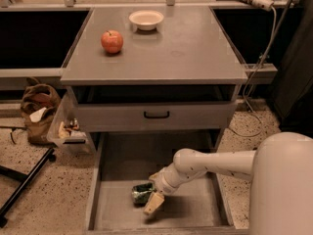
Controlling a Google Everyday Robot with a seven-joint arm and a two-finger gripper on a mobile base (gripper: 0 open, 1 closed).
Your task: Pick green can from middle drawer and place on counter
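The claw (153, 200) in the middle drawer (120, 161) perhaps partly hides the green can (141, 193).

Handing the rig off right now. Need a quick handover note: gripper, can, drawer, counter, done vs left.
Gripper: down inside the open middle drawer, right beside the green can; a hold on it is not confirmed.
Green can: lying on the drawer floor toward the front, not lifted.
Counter: carries an apple and a bowl; no can on it.
Done: drawer open, arm reached in to the can.
Left: secure the can, lift it out, set it on the counter.
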